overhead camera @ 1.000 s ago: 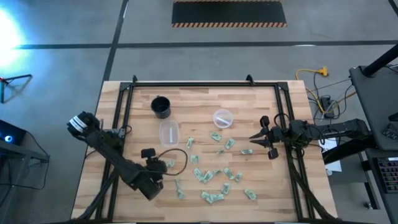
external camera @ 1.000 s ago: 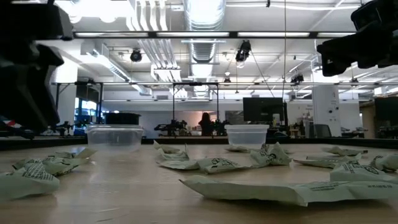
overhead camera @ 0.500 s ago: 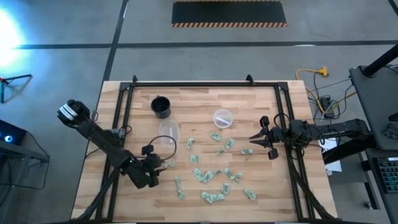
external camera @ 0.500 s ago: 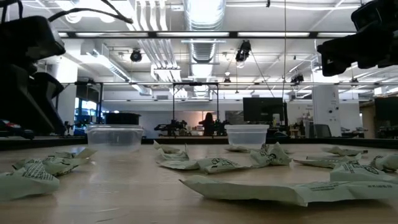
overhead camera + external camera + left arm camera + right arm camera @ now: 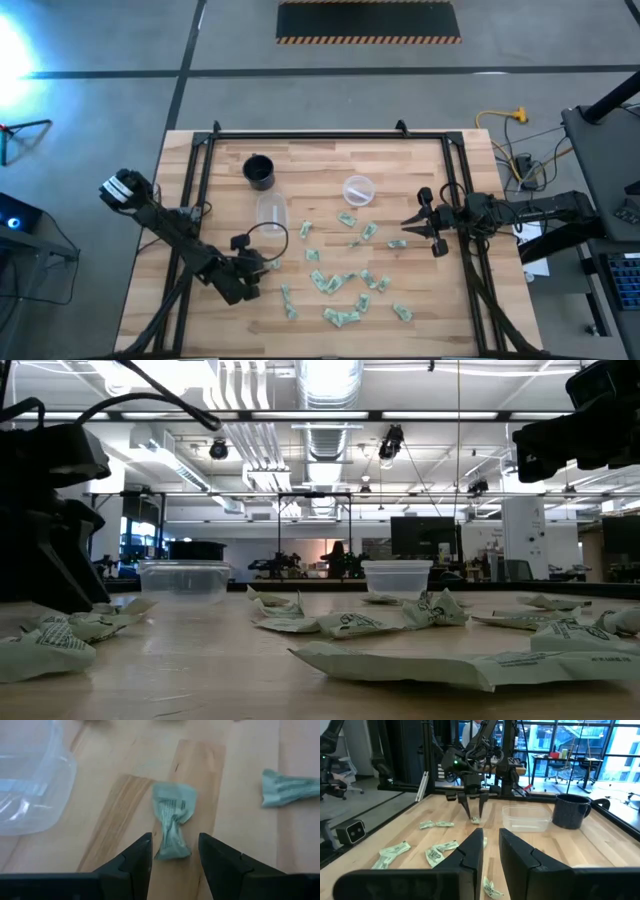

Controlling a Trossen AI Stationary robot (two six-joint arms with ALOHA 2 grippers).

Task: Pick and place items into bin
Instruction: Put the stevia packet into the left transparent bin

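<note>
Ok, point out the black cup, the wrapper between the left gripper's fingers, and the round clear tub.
black cup (image 5: 259,171), high view, its open mouth.
wrapper (image 5: 172,822), left wrist view, its twisted middle.
round clear tub (image 5: 358,189), high view, its inside.

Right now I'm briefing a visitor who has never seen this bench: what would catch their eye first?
Probably the scatter of crumpled green-and-white wrappers across the table's near half. Next, the left gripper, low over the wood with open fingers either side of one wrapper, beside a clear plastic tub. The right gripper waits at the right edge.
</note>
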